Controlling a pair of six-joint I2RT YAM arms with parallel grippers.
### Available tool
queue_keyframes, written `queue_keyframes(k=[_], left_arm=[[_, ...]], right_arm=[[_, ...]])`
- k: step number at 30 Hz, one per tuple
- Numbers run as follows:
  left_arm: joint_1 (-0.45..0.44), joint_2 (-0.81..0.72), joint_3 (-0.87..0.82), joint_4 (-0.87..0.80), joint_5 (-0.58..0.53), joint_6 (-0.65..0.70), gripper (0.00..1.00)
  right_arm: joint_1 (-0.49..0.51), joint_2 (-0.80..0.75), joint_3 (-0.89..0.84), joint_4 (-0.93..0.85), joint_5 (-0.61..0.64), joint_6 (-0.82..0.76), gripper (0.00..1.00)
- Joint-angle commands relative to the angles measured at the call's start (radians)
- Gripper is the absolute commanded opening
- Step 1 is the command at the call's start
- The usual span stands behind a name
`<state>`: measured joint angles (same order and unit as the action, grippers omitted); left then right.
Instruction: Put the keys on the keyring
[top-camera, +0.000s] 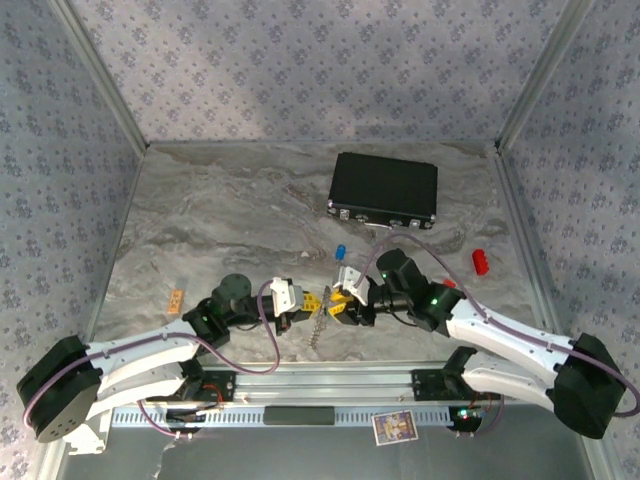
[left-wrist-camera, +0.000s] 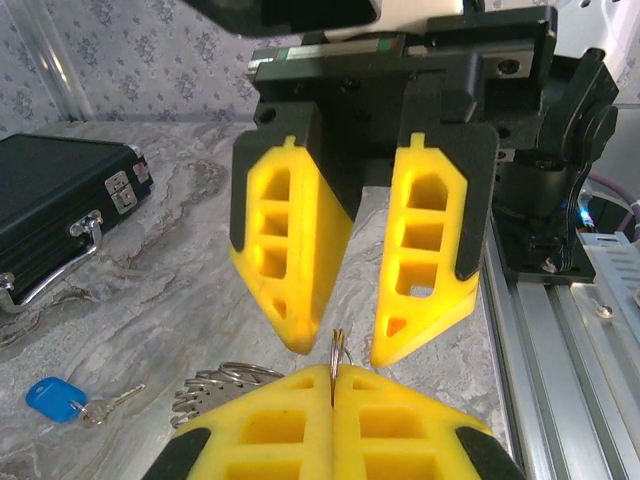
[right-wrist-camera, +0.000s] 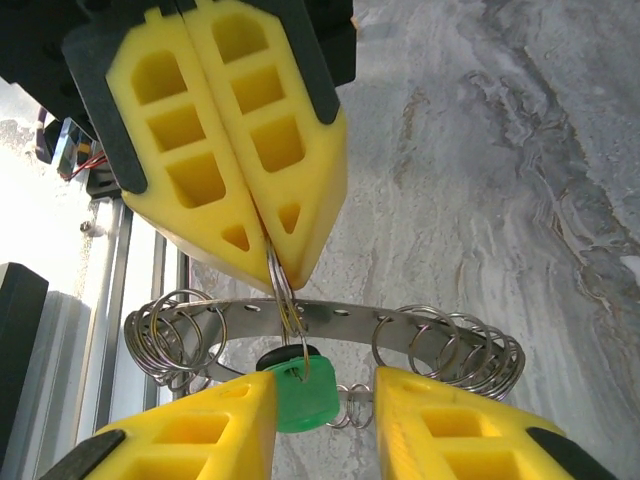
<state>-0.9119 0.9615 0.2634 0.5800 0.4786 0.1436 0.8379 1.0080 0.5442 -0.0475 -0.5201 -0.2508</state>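
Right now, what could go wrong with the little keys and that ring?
1. The left tool pinches the keyring by only one thin wire loop; the loop might slip out and the keyring drop.
2. The right tool is open around the green key; closing off-centre could twist the key away.
3. The blue key lies loose on the table, so a sweeping arm could knock it.

I count three keys: one green-headed key (right-wrist-camera: 300, 395), one black-headed key and one blue-headed key (left-wrist-camera: 55, 397). There is one keyring (right-wrist-camera: 345, 314) (its small split rings crowd beyond counting), one black case (top-camera: 385, 190) and two red pieces (top-camera: 480, 261).
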Motion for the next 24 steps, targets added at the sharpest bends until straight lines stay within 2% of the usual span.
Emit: queue_keyframes(k=[1, 4, 7, 13, 24], left_arm=[[-0.003, -0.024, 0.004, 0.052, 0.011, -0.012, 0.00], [-0.004, -0.026, 0.005, 0.050, 0.012, -0.013, 0.00], [-0.002, -0.026, 0.005, 0.049, 0.014, -0.010, 0.00], [-0.003, -0.026, 0.005, 0.047, 0.014, -0.012, 0.00], [-0.004, -0.033, 0.016, 0.031, 0.026, -0.010, 0.00]], right_arm=[[0.006, 0.014, 0.030, 0.022, -0.034, 0.002, 0.26], [0.007, 0.016, 0.027, 0.027, -0.036, 0.005, 0.20], [0.006, 0.015, 0.027, 0.029, -0.041, 0.005, 0.17], [0.006, 0.009, 0.025, 0.031, -0.045, 0.007, 0.21], [0.000, 0.021, 0.033, 0.037, -0.077, 0.012, 0.01]])
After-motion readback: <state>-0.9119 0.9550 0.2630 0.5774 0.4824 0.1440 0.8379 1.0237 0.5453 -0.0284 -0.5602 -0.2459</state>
